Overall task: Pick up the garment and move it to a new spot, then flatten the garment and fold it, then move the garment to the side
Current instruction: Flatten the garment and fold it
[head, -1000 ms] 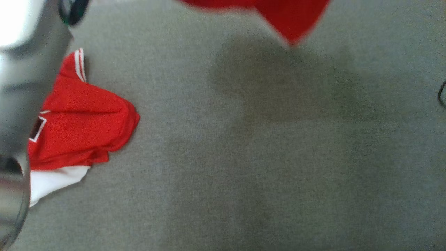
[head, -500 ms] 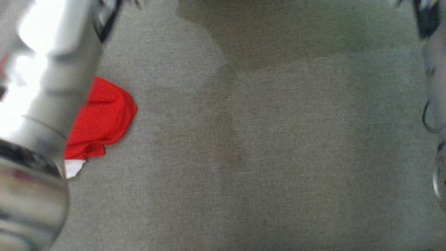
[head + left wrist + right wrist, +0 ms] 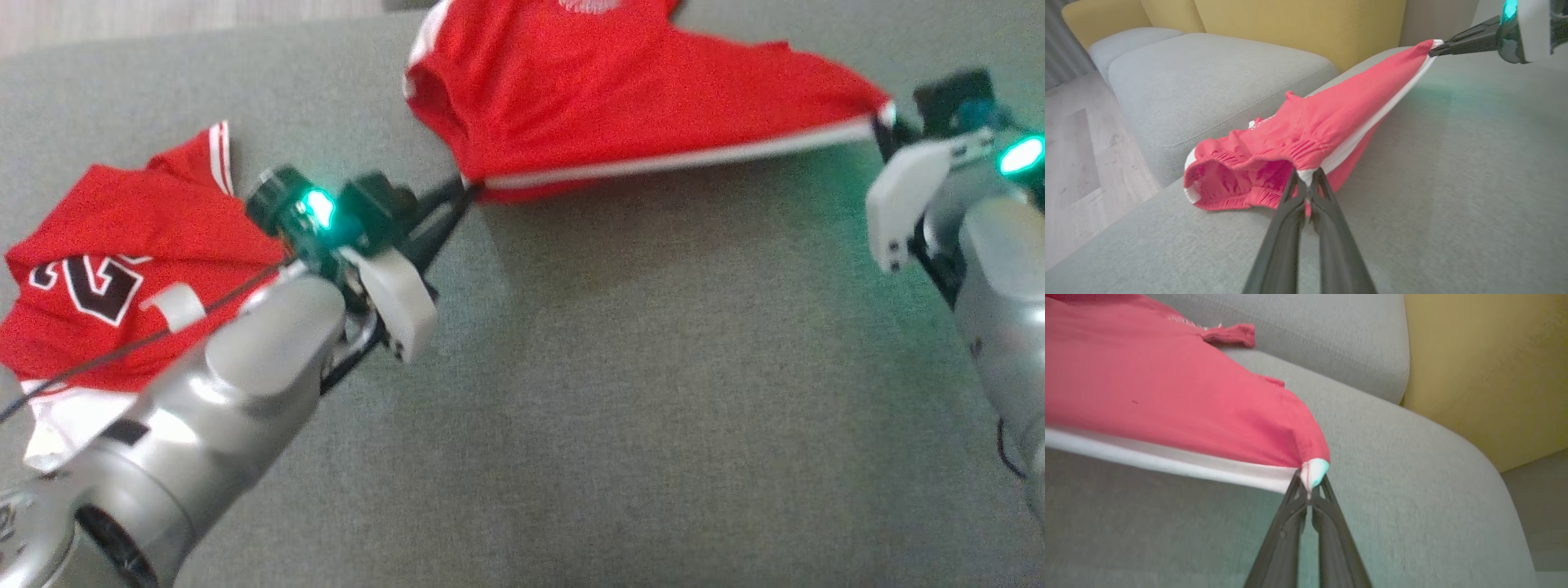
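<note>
Both grippers have come down; the shorts (image 3: 620,106) now show at 12 o'clock on the couch (image 3: 653,408), white edge pulled tight; left gripper (image 3: 467,192) and right gripper (image 3: 883,124) each pinch a corner, fingers closed; laying flat looks next

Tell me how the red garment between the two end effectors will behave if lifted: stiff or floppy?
Probably floppy: the red garment is taut only along its white edge between the left end effector and right end effector; the rest sags to the cushion. Likely light: two fingertip pinches hold it.
</note>
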Available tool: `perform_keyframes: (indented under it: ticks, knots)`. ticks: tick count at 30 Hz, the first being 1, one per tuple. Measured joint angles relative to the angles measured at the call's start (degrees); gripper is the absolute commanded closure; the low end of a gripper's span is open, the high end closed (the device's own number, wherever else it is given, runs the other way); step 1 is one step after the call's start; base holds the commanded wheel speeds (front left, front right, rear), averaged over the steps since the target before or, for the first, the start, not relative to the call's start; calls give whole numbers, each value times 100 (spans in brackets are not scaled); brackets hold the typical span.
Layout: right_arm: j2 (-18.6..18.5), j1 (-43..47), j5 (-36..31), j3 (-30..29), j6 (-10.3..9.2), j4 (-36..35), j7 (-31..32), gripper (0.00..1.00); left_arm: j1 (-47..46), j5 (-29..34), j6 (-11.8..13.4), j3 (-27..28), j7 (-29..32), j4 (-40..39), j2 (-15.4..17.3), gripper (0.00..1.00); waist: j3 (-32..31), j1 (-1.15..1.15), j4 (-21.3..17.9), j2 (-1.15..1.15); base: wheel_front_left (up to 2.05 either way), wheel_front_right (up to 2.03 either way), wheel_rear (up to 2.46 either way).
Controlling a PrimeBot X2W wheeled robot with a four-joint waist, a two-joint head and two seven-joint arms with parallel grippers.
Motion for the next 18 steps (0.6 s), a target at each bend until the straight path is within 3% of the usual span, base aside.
perform_keyframes:
  ticks: [8, 13, 18]
  knots:
    - [-567, 853, 1582, 1326, 0, -968, 1163, 100, 504, -138, 3, -225, 115, -511, 138, 100, -510, 0, 6, 0, 0, 0, 0]
    - [-1535, 1465, 2881, 2125, 0, -2327, 2007, 100, 1031, -196, 111, -350, 289, -957, 167, 100, -804, 1, 19, 0, 0, 0, 0]
    - [-2321, 1917, 3769, 2527, 0, -3432, 2569, 100, 1458, -368, 378, -376, 445, -1477, 310, 100, -1067, 1, 16, 0, 0, 0, 0]
